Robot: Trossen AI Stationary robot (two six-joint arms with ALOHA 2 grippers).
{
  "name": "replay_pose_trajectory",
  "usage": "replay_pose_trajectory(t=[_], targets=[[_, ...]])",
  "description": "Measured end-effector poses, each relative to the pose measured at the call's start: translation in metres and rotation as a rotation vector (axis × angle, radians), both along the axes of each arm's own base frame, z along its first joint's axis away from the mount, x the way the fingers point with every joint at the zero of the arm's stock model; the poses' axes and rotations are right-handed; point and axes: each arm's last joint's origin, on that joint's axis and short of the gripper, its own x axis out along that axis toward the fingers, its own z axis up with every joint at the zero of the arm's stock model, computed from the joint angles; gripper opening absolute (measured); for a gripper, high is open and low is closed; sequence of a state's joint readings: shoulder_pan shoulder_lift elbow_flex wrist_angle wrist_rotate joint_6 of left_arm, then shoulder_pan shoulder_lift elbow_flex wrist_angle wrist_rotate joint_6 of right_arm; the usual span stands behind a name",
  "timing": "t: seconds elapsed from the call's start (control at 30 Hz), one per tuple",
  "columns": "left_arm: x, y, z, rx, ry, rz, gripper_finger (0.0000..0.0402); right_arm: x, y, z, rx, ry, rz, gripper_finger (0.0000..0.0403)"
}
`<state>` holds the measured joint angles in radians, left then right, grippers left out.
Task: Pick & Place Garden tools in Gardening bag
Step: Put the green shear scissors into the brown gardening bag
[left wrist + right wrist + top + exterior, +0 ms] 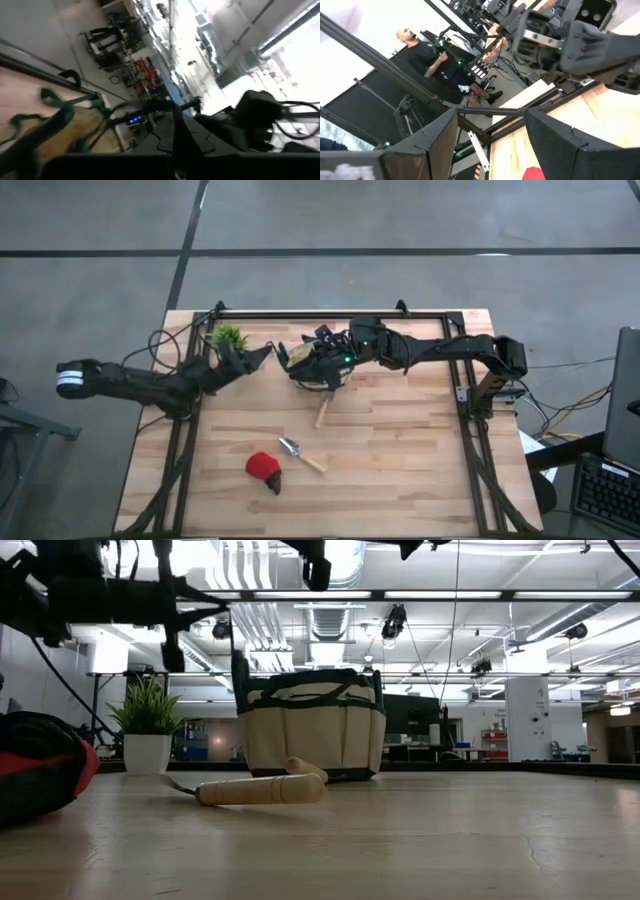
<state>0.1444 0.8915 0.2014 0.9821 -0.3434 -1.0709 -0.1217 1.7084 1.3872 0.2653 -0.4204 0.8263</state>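
The tan gardening bag with dark trim stands upright at the table's far middle; it also shows in the low view. One wooden-handled trowel lies just in front of the bag. A second trowel lies nearer, beside the red dark-tipped item. No pruners show. My left gripper is raised just left of the bag, fingers shut. My right gripper hovers over the bag's left side, open and empty.
A small green potted plant stands at the far left, close behind my left gripper. A black frame rail runs along the far edge, with struts down both sides. A person stands in the room beyond the table.
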Motion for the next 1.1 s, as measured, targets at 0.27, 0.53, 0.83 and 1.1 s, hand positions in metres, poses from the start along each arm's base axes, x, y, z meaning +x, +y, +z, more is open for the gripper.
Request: replay_pose_trajectory(t=[0.27, 0.53, 0.83, 1.1], targets=[[0.018, 0.001, 0.017, 0.075, 0.156, -0.052, 0.0012, 0.0, -0.002, 0.0, -0.007, -0.002, -0.004, 0.0226], [0.031, 0.0, 0.012, 0.095, 0.297, -0.106, 0.0016, 0.0, -0.001, 0.0, -0.008, -0.002, -0.003, 0.0226], [0.037, 0.006, 0.027, 0.197, 0.303, -0.11, 0.0019, 0.0, -0.001, 0.0, -0.007, -0.002, -0.002, 0.0226], [0.041, 0.005, 0.016, 0.12, 0.338, -0.17, 0.003, 0.0, -0.001, 0.0, -0.007, -0.002, -0.003, 0.0226]])
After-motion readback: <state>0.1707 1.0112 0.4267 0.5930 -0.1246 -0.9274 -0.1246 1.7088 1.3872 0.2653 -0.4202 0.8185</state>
